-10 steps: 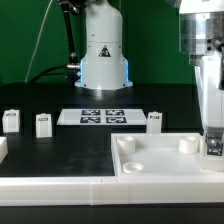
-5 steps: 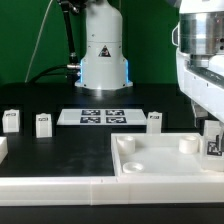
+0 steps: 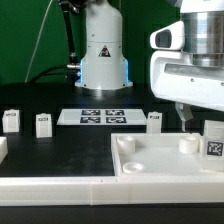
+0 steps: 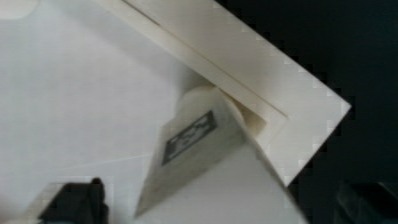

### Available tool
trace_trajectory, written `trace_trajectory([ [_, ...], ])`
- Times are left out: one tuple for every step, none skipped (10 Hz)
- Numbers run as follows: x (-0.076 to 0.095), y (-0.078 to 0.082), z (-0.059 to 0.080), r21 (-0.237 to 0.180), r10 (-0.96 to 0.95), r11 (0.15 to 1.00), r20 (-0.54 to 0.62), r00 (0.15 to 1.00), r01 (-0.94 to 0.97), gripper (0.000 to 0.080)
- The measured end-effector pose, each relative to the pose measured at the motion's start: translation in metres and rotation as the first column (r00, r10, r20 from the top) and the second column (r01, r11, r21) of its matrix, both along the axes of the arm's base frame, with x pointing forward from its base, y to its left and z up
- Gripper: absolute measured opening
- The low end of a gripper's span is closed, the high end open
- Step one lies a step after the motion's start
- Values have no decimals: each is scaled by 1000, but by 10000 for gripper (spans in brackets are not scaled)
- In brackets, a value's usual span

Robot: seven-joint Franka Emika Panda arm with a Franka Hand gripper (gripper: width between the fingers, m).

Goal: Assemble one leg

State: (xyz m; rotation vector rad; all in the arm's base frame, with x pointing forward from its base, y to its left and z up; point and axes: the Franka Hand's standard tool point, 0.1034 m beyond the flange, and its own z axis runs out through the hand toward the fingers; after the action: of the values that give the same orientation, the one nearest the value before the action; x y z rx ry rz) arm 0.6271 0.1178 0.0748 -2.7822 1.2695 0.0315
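Note:
A leg (image 3: 213, 140), a small white post with a tag on its face, stands upright in the near right corner of the white square tray (image 3: 150, 168) at the exterior view's right. My gripper (image 3: 190, 120) hangs above the tray, right over that leg, with its jaws open and empty. In the wrist view the same leg (image 4: 199, 150) lies below me against the tray's rim (image 4: 267, 80), and one dark finger (image 4: 75, 200) shows on each side of it. Three more legs (image 3: 11, 120) (image 3: 42, 124) (image 3: 154, 121) stand on the black table.
The marker board (image 3: 100, 116) lies flat behind the tray, in front of the arm's base (image 3: 103, 55). Raised sockets (image 3: 186, 143) (image 3: 125, 143) stand in the tray's far corners. A white part (image 3: 3, 148) shows at the left edge.
My gripper has let go of the leg in the tray's corner. The leg stays standing where it was set.

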Motion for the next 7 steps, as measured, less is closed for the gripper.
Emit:
trace_trajectory([
  [0, 2, 0, -8, 118, 993, 9, 993, -118, 649],
  [0, 2, 0, -11, 211, 977, 16, 977, -211, 649],
  [0, 2, 0, -13, 280, 960, 22, 960, -280, 649],
  [0, 2, 0, -21, 368, 930, 28, 929, -368, 649],
  [0, 0, 0, -36, 467, 884, 30, 884, -466, 649],
  [1, -1, 0, -38, 500, 866, 32, 865, -499, 601],
  [1, -1, 0, -37, 490, 872, 31, 871, -489, 601],
])
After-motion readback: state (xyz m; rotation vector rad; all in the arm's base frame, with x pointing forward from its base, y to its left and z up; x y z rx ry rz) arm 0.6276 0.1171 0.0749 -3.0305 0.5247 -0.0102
